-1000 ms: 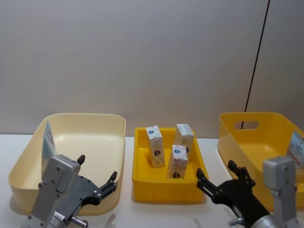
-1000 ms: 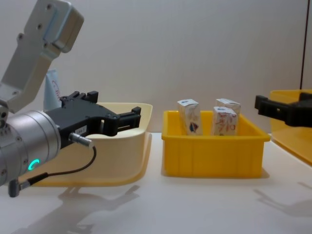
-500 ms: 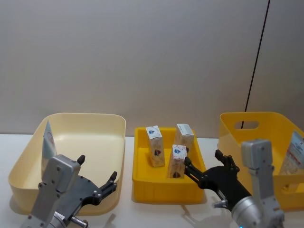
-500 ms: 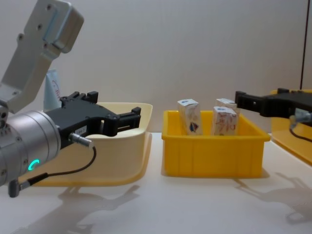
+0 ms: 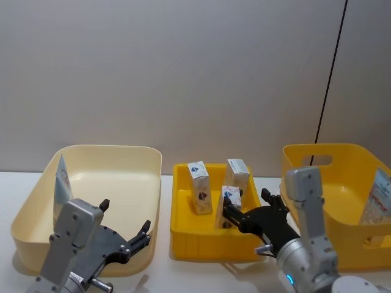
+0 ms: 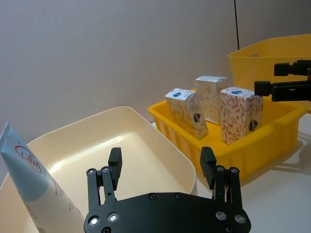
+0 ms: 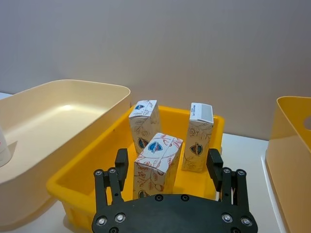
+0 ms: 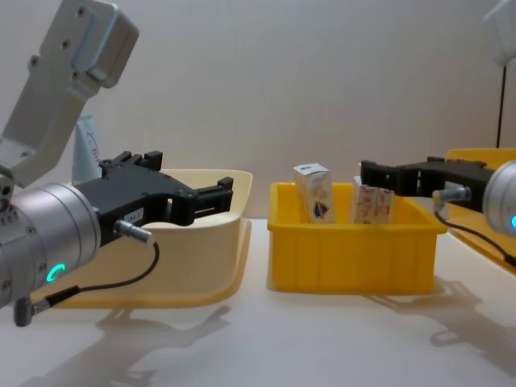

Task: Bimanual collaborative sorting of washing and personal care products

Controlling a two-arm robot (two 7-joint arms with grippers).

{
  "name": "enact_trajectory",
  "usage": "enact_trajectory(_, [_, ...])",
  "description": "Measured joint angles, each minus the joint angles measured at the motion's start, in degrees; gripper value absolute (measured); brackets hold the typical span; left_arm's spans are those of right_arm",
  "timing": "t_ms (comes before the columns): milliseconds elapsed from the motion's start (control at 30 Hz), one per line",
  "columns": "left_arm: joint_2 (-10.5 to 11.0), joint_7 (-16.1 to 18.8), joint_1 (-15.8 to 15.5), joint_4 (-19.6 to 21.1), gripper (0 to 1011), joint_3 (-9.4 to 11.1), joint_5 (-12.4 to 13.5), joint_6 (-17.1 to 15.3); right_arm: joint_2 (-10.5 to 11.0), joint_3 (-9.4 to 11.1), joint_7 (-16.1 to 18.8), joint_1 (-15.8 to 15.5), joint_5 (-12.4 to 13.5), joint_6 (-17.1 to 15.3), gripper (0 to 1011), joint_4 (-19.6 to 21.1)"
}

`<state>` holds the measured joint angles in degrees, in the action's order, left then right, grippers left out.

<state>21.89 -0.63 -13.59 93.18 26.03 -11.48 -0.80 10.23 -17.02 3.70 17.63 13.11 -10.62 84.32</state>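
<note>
Three small white cartons stand in the yellow middle bin (image 5: 176,227): one at the back left (image 5: 199,187), one at the back right (image 5: 236,176) and one in front (image 5: 228,202). My right gripper (image 5: 245,204) is open over the bin's right side, level with the front carton (image 7: 156,164), which shows between its fingers. A pale blue-white tube (image 5: 61,182) leans in the cream tub (image 5: 110,148). My left gripper (image 5: 125,217) hangs open at that tub's near rim, holding nothing. Another tube (image 5: 380,194) stands in the yellow tub (image 5: 324,149) on the right.
The three containers stand in a row on a white table, with a plain wall close behind. Bare tabletop lies in front of the bins (image 8: 266,339).
My right gripper has swung left from in front of the right yellow tub to the middle bin, ending by the front carton. The left gripper and all products have stayed put.
</note>
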Motion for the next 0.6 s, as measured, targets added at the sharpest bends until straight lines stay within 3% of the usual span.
enact_trajectory(600, [0.0,0.0,0.0,0.0,1003,-0.01,0.0,0.0,-4.49,-0.77,-0.41,5.49,-0.84,-0.97,1001,-9.43])
